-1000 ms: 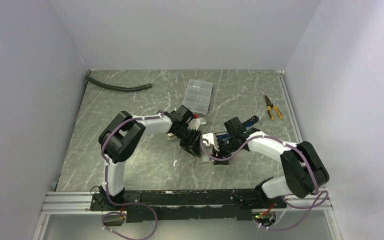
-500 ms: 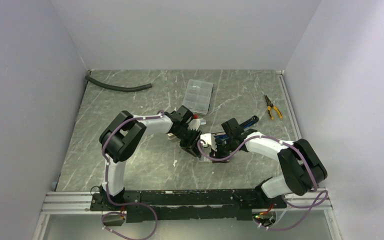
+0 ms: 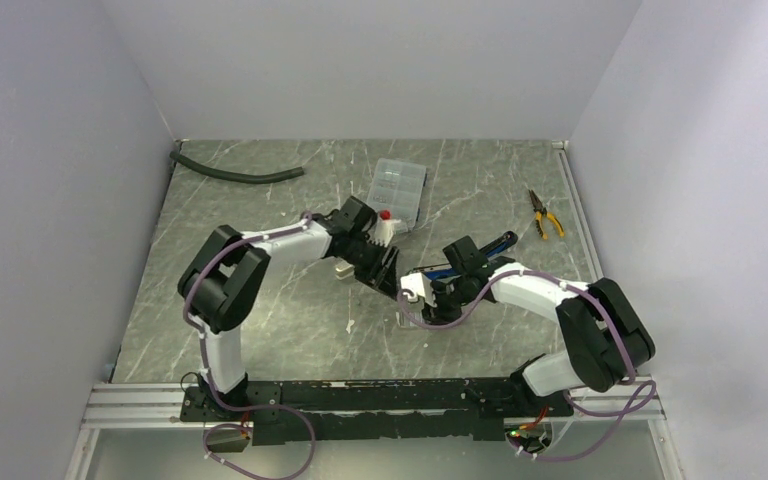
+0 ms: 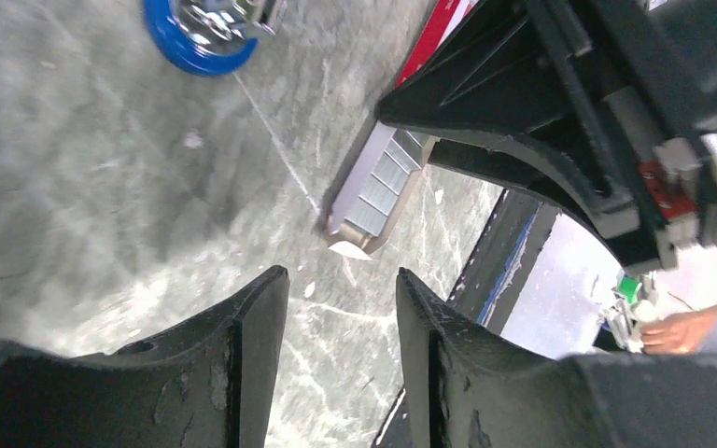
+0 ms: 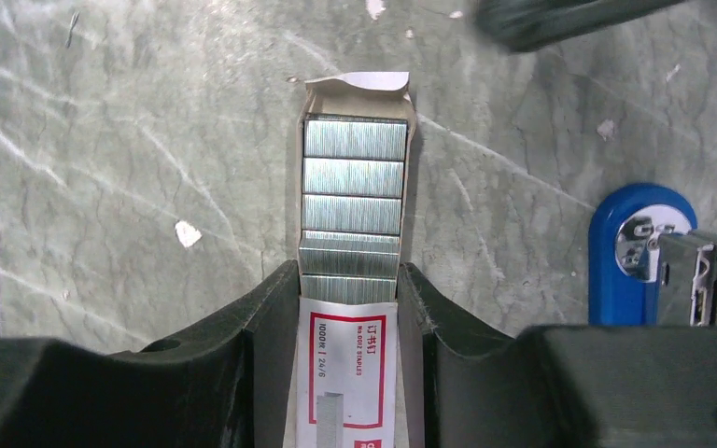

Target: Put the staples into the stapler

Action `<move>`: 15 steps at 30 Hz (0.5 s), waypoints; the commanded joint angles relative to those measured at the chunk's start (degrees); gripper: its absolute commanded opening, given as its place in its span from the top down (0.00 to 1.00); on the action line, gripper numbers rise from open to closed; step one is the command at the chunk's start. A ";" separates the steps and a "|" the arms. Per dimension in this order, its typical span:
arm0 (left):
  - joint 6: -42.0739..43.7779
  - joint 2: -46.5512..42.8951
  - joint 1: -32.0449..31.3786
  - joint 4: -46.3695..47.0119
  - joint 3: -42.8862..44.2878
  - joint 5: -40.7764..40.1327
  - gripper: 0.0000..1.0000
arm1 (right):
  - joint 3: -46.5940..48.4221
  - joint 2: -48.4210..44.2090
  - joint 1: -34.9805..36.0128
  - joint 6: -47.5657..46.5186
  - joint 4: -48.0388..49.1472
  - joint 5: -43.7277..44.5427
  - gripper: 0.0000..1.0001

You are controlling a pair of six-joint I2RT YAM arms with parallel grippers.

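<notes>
**Right wrist:** I am watching the right gripper (image 5: 347, 275) clamping its fingers on both sides of a white box (image 5: 347, 378), whose red-bordered label is showing "STAPLES" and "24/6". The tray (image 5: 355, 101) is sticking out ahead of the fingertips, carrying the staples (image 5: 353, 201) in silvery strips. The blue stapler (image 5: 630, 247) is lying to this gripper's right, apart from it.

**Left wrist:** The left gripper (image 4: 343, 280) is standing with fingers apart, nothing between them. The tray is lying ahead of it, with the right gripper's black body looming over the far end.

**Top:** A clear compartment case (image 3: 397, 188) is sitting just beyond the left gripper. Yellow-handled pliers (image 3: 545, 214) and a dark hose (image 3: 240, 175) are lying well apart from both grippers.
</notes>
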 commanded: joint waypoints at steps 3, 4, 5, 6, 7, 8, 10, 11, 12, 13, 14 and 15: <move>6.71 -7.36 5.60 -1.74 1.83 2.95 0.47 | 7.98 3.63 0.25 -18.17 -13.61 -1.42 0.67; 7.42 -8.04 6.36 -2.52 2.13 3.04 0.47 | 11.07 5.41 0.26 -20.43 -17.23 -1.15 0.67; 8.41 -8.57 7.10 -3.38 2.72 2.96 0.47 | 13.75 7.40 0.24 -22.57 -20.36 -0.91 0.67; 8.98 -9.26 7.97 -4.24 3.31 2.67 0.47 | 16.45 9.55 0.24 -25.33 -23.13 -0.79 0.67; 9.44 -9.87 8.64 -4.86 3.65 2.40 0.47 | 19.00 11.57 0.25 -27.57 -25.97 -0.74 0.67; 9.82 -10.46 9.23 -5.36 3.95 1.99 0.47 | 21.15 13.21 0.30 -29.32 -28.00 -0.76 0.67; 9.98 -11.91 10.53 -5.51 3.87 1.36 0.47 | 24.39 15.66 0.80 -32.13 -30.38 -0.48 0.67; 9.95 -12.73 11.11 -5.13 3.54 0.97 0.47 | 25.49 16.71 1.20 -33.29 -31.06 -0.18 0.66; 9.80 -13.48 11.80 -4.79 3.29 0.61 0.47 | 26.46 17.62 1.70 -34.20 -31.71 0.15 0.66; 9.73 -14.18 12.52 -4.48 3.07 0.35 0.47 | 26.98 18.39 2.29 -34.83 -32.02 0.61 0.66; 9.57 -14.86 13.16 -4.19 2.95 0.25 0.47 | 27.37 19.17 2.90 -35.39 -32.28 1.44 0.65; 9.44 -15.40 13.88 -4.09 2.84 0.22 0.47 | 27.54 19.75 3.37 -35.89 -32.36 1.87 0.64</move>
